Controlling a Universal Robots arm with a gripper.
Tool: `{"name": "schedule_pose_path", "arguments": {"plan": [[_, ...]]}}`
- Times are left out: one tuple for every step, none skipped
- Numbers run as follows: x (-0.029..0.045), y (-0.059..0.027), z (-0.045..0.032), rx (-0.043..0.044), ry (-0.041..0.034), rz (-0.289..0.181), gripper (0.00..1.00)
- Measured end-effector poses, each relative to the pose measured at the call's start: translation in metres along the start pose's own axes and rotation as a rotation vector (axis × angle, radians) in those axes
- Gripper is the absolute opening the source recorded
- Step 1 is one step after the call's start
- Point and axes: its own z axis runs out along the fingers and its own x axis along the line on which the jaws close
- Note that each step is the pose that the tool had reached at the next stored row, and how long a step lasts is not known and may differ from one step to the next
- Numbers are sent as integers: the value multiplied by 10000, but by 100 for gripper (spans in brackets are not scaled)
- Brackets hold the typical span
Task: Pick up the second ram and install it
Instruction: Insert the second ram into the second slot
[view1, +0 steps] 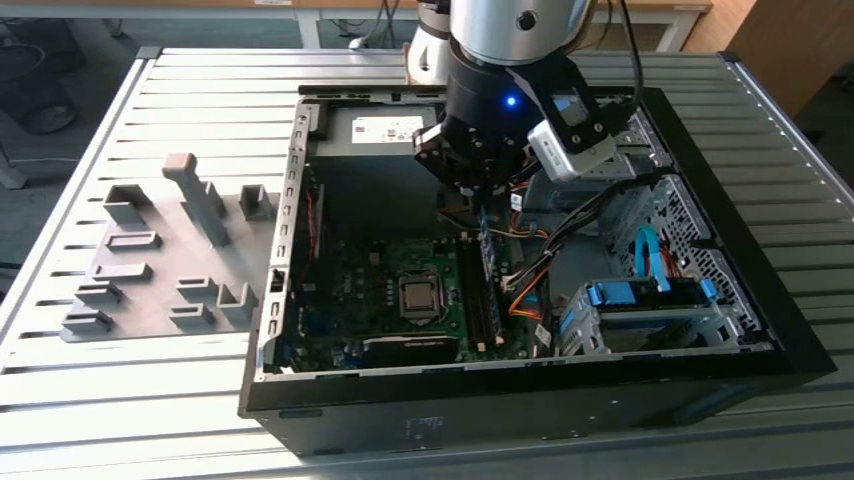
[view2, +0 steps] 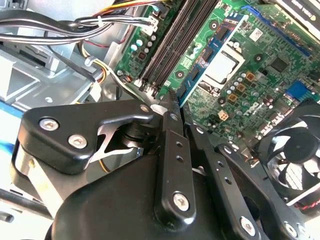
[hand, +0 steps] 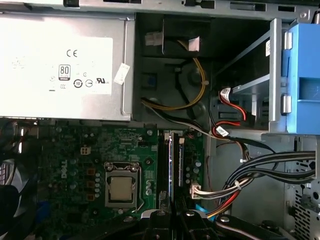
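Arm: it is placed over the open computer case (view1: 790, 330), with the gripper (view1: 474, 196) lowered into the case above the motherboard (view1: 358, 292).

Jaws: in the second wrist view the gripper (view2: 172, 102) is seen with its two fingers pressed together, or very nearly so. The end of the ram stick is seen clamped between them. The same closed look is given in the first wrist view (hand: 172, 216).

Second ram: the blue-green stick (view2: 210, 50) is found inside the case, lined up with the black memory slots (view2: 167, 45) beside the processor socket (hand: 121, 189). It runs away from the fingertips, so the gripper is set at one end of it, not at its middle. In the first wrist view the stick (hand: 175, 170) is seen edge-on in the slot row, and in the exterior view (view1: 487, 285) it appears upright.

Contact: the fingertips are touching the end of the stick.

Holder tray: on the grey tray (view1: 147, 270), on the exterior view's left of the case, no stick is made out among the blocks.

Done, as judged: the stick is taken to have been lifted and brought to its slot.

Left, as judged: full seating is not confirmed, since the slot clips cannot be made out. The gripper is not yet cleared from the case.
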Motion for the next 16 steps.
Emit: {"name": "schedule_pose_path", "arguments": {"plan": [[-1,0,4,3,3,17,14],[-1,0,9,3,6,40,14],[-1,-1,13,4,6,56,14],[-1,-1,15,9,6,58,14],[-1,-1,19,18,6,58,14],[-1,-1,24,30,6,58,14],[-1,-1,29,42,7,58,14],[-1,-2,32,42,6,57,14],[-1,-2,36,42,11,57,14],[0,-2,45,41,29,59,14],[1,-2,57,41,52,60,14],[1,-2,68,42,88,59,14],[1,-3,80,42,148,61,14],[1,-3,94,43,196,62,14],[1,-4,112,42,222,62,14],[2,-4,130,42,230,63,14]]}}
